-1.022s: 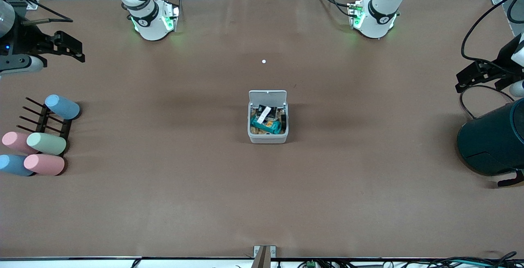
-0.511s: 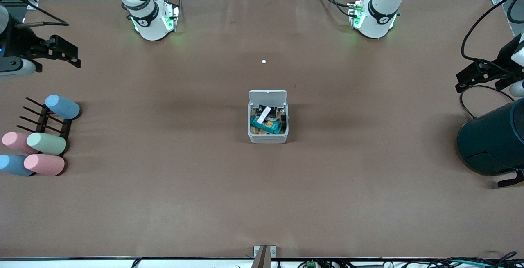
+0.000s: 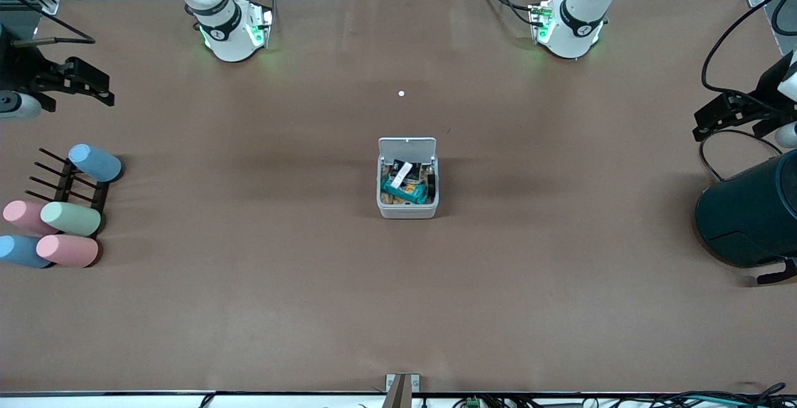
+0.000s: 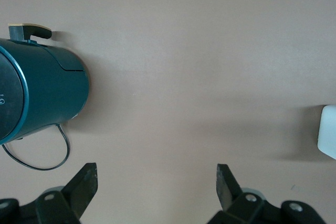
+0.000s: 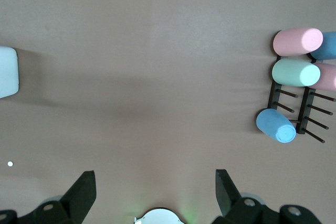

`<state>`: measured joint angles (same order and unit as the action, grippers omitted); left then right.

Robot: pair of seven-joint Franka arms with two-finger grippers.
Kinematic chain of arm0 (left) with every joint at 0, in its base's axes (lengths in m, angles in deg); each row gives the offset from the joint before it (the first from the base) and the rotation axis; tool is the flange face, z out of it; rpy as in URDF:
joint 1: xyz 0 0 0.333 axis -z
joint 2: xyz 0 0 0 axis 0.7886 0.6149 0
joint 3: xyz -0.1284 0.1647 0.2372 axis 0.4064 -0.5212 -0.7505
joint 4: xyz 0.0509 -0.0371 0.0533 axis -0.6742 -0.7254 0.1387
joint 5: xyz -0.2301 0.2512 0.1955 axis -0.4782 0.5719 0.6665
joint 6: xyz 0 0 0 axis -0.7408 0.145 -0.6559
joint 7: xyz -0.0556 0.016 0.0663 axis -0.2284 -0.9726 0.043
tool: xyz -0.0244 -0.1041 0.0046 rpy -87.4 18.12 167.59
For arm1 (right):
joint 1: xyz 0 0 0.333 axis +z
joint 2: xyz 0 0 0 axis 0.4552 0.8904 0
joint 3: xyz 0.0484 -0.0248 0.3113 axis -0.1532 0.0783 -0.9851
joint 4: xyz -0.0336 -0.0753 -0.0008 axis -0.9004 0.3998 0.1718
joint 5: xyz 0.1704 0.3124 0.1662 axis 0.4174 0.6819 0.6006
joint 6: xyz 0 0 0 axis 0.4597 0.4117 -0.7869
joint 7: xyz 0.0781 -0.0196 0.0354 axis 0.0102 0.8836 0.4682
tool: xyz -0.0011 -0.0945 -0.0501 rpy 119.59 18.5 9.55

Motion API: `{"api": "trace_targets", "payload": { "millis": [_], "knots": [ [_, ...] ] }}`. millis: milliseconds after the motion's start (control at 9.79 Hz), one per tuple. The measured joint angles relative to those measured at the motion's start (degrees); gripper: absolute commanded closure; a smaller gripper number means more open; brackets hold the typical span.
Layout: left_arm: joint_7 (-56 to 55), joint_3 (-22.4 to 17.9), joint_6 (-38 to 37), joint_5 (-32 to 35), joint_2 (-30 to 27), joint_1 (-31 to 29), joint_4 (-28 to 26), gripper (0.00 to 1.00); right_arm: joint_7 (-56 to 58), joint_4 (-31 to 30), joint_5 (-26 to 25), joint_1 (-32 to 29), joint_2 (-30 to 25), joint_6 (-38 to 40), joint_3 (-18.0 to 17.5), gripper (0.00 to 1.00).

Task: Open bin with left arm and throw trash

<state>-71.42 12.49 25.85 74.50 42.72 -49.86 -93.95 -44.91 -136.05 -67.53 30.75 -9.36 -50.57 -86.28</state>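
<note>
Apparently the job is sitting close to finished. The bin is standing in the middle of the desk, well apart from every edge, with its flat hinged lid tipped up on the side toward the robots' bases. Inside it, a black snack packet with a white edge, a little white wrapper piece and a teal packet are lying jumbled together, and a dark shape that may be the black tape ring is resting against the inner wall at the left arm's side. No loose trash is showing on the brown desk surface; only a tiny white dot is lying between the bin and the bases.

The left gripper is hanging over the left arm's end of the desk, just beside the large dark teal container; the left wrist view is showing its fingers spread wide and holding nothing. The right gripper is hovering over the right arm's end of the desk, near the rack of pastel cylinders, its fingers likewise spread and empty.

Judging by this, opening and throwing are looking done. What is possibly being left is shutting the lid, though the task sentence is not asking for that.
</note>
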Motion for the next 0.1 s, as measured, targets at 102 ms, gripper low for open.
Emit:
{"api": "trace_targets", "payload": {
  "millis": [102],
  "knots": [
    [0.0,0.0,0.0,0.0,0.0,0.0,0.0,0.00,0.0,0.0,0.0,0.3,0.0,0.0,0.5,0.00]
  ]
}}
